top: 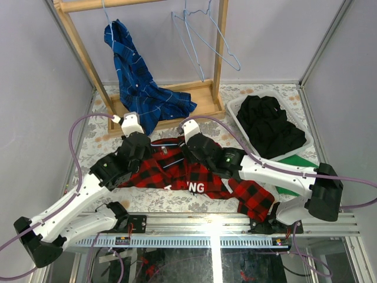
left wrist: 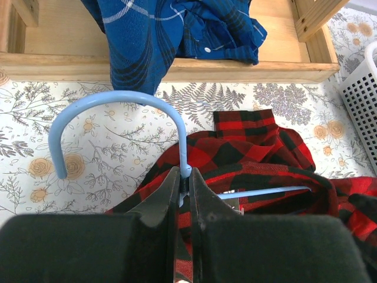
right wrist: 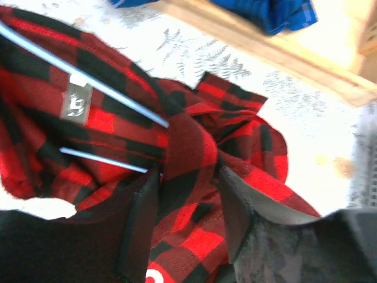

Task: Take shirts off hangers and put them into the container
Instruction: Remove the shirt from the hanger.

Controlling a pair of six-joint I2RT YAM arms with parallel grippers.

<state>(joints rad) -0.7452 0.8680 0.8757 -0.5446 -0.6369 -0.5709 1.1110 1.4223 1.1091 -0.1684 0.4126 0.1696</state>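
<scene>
The step in hand is getting the red-and-black shirt off its hanger. The shirt hangs from the hanger over the counter in the lower middle of the overhead view, between the two arms. The left hand is clamped tight on the hanger's neck, just under the hook. The right hand has its fingers apart astride a bunched ridge of the shirt near the collar; whether it pinches the cloth I cannot tell.

Next, I judge, the right hand must take a firm hold and draw the cloth off the wire shoulders (one shows inside the collar, by the label) while the left holds the hanger. Then the shirt goes to the basket at the right, where black shirts already lie. The blue shirt hangs from the rack at upper left.
</scene>
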